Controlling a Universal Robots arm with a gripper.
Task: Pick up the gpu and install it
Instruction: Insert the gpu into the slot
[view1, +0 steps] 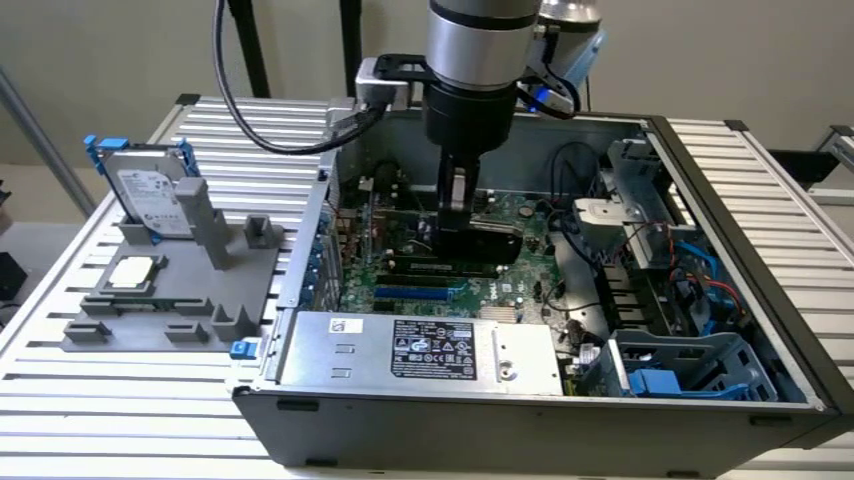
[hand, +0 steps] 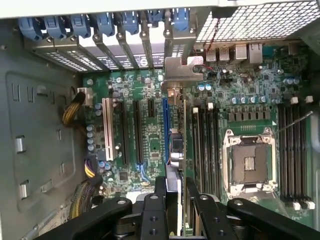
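end effector (hand: 176, 189) is inside the open PC case (view1: 534, 432), over the motherboard (hand: 150, 82), fingers narrow and clamped on the gpu (hand: 179, 131) at its top edge. In the exterior view the same end effector (view1: 458, 212) holds the card by its upper edge.

gpu stands on edge, square to the motherboard. Its long axis runs parallel to the motherboard's expansion slots. The silver end bracket (hand: 180, 70) points at the row of blue slot clips (hand: 105, 22) on the case's rear wall. The card sits just beside the blue slot (hand: 165, 125), between it and the memory slots (hand: 205, 145) next to the CPU socket (hand: 248, 162).

Look: thin from the wrist view, a green PCB sliver. The exterior view shows the flat black face (view1: 477, 245), low over the motherboard. Can't tell if it is seated in a slot.
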